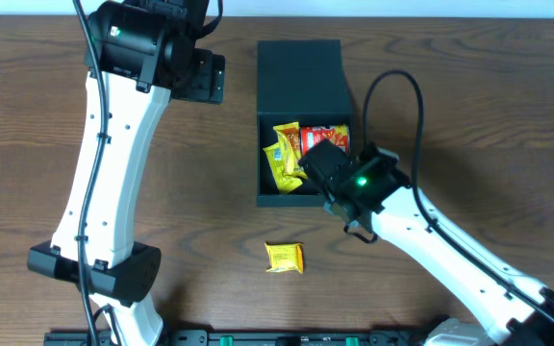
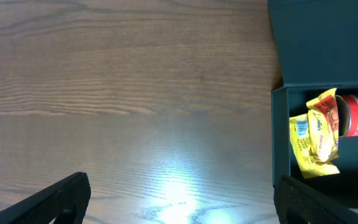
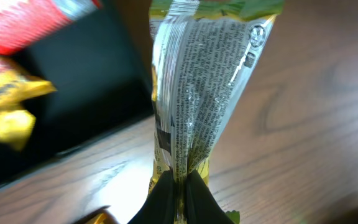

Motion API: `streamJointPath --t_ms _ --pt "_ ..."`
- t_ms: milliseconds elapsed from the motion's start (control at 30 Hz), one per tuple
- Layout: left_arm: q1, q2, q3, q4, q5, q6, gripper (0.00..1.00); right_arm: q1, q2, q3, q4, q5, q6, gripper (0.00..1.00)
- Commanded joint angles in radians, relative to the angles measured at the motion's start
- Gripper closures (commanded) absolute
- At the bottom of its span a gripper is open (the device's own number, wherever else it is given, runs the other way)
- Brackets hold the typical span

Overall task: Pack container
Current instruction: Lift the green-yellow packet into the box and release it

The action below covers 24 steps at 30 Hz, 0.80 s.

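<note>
The container (image 1: 262, 168) is a dark square box in the middle of the table, its flap lid (image 1: 299, 75) lying open at the far side. Inside lie yellow snack packets (image 1: 286, 154) and a red packet (image 1: 326, 135). My right gripper (image 3: 180, 186) is shut on the crimped end of a silvery, green-and-yellow snack packet (image 3: 197, 87), which is held over the wood just beside the container's dark wall (image 3: 73, 99). Overhead, that gripper (image 1: 317, 165) hovers at the box's near right corner and hides the packet. My left gripper (image 2: 179, 205) stands open over bare wood, left of the container (image 2: 279, 134).
One yellow packet (image 1: 284, 257) lies on the table in front of the box. The left arm (image 1: 104, 144) stretches along the left side. The right arm (image 1: 450, 259) comes in from the lower right.
</note>
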Motion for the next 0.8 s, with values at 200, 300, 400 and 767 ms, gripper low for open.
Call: streamJointPath --t_ms 200,300,400,767 --pt "0.001 0.003 0.000 0.002 0.001 0.011 0.05 -0.010 -0.015 0.127 -0.002 0.036 -0.106 0.96" --pt "0.000 0.003 0.000 -0.003 0.002 0.010 0.05 -0.009 -0.015 0.127 0.001 0.022 0.043 0.98" --pt "0.000 0.003 0.000 -0.012 0.034 0.010 0.05 -0.009 -0.014 0.127 0.002 0.022 0.195 0.98" --pt "0.000 0.003 0.000 -0.040 0.074 0.011 0.05 0.001 0.098 0.125 0.097 0.006 0.484 0.98"
